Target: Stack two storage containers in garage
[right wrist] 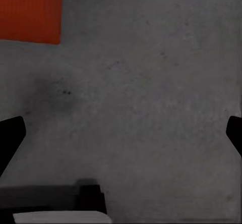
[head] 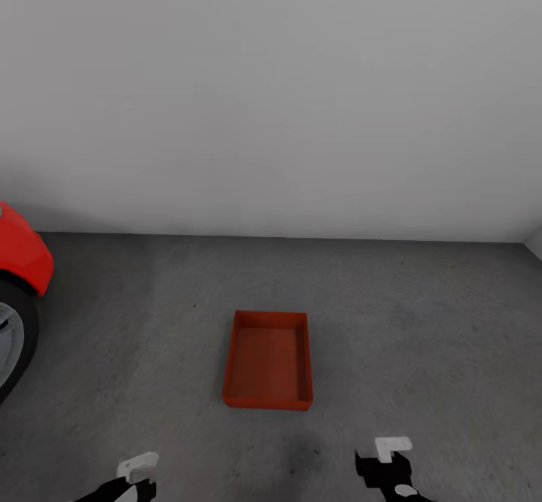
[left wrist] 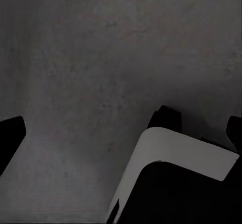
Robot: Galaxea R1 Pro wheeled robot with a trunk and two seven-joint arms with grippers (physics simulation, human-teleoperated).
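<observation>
One red-orange storage container lies flat and open-topped on the dark grey garage floor, in front of the white wall. Its corner also shows in the right wrist view. From here I cannot tell whether it is one box or two nested. My left gripper hangs low at the near left, short of the container. My right gripper hangs at the near right, just past the container's near right corner. In both wrist views the fingertips stand wide apart over bare concrete, holding nothing.
The red car and its wheel stand at the left edge. A plain white wall closes the back, with a corner at the far right. A white and black robot part crosses the left wrist view.
</observation>
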